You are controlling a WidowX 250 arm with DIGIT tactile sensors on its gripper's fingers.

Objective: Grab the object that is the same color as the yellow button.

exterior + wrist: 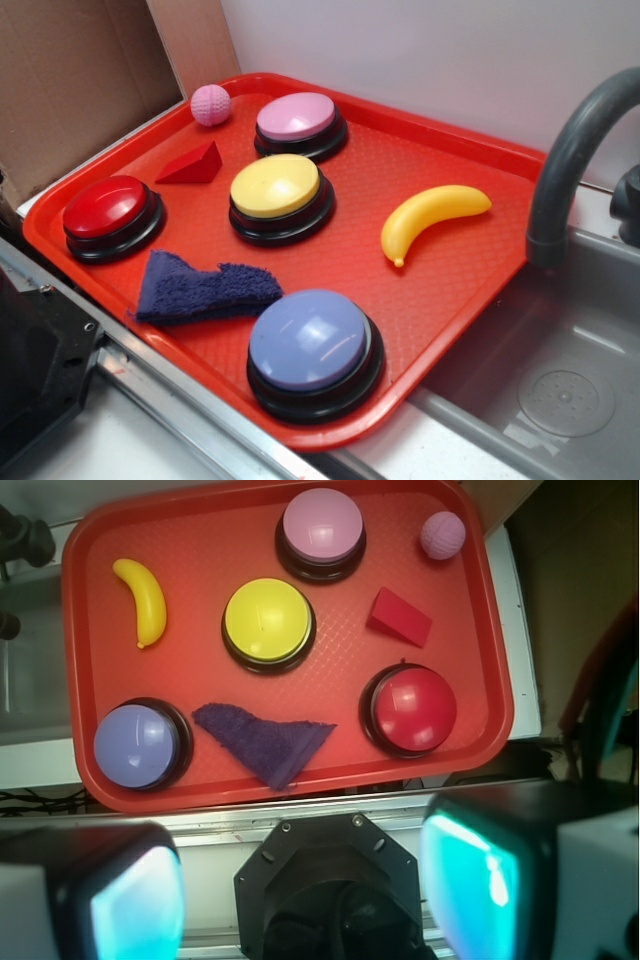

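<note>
A yellow toy banana (pixel 430 220) lies on the right part of a red tray (pixel 470 290); it also shows at the tray's left in the wrist view (pixel 145 602). The yellow button (pixel 278 190) with a black base sits mid-tray, also seen in the wrist view (pixel 266 622). My gripper (pixel 305 895) is open and empty, high above and back from the tray's near edge, over the robot's black base (pixel 330 880). Its two teal-padded fingers (pixel 135 905) frame the bottom of the wrist view. The gripper is out of the exterior view.
On the tray: a pink button (pixel 298 120), red button (pixel 110 212), lavender-blue button (pixel 312 345), pink ball (pixel 210 104), red wedge (pixel 192 166), dark blue cloth (pixel 200 290). A grey sink (pixel 570 390) with a faucet (pixel 570 160) stands right. Cardboard (pixel 70 80) stands at the back left.
</note>
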